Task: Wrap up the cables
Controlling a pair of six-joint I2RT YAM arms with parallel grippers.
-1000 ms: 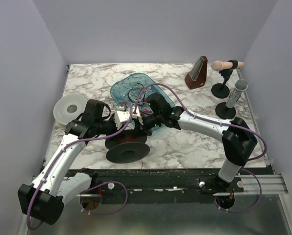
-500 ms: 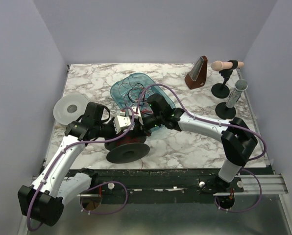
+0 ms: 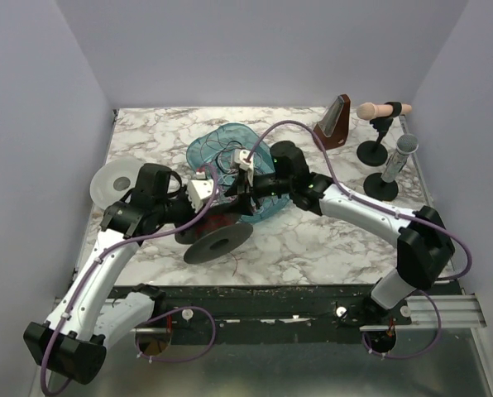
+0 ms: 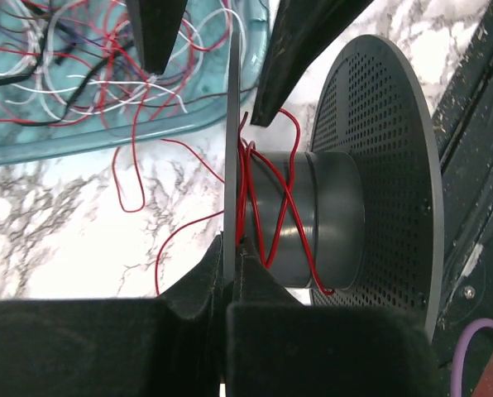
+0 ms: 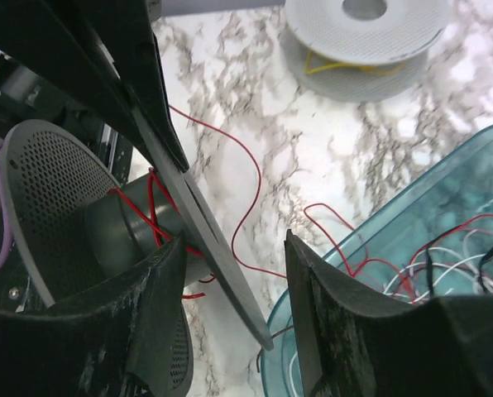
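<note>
The cables (image 3: 224,154) lie as a tangle of red, white and black loops (image 4: 73,66) in a teal tray (image 3: 203,149). One red strand (image 4: 135,178) runs from the tray to a black spool (image 3: 219,242) and is wound a few turns round its core (image 4: 321,215). The spool stands tilted on edge. My left gripper (image 4: 232,244) is shut on the spool's thin flange (image 4: 232,124). My right gripper (image 5: 234,285) is open, its fingers (image 5: 147,306) standing either side of that same flange edge (image 5: 213,248) without pinching it.
A white spool (image 3: 118,182) with yellow wire (image 5: 337,64) lies at the left of the marble table. A metronome (image 3: 333,122) and two microphones on stands (image 3: 383,112) (image 3: 398,159) stand at the back right. The black front edge (image 3: 296,294) runs just below the spool.
The left gripper has closed on the spool's flange. The right gripper has opened and drawn back toward the tray.
</note>
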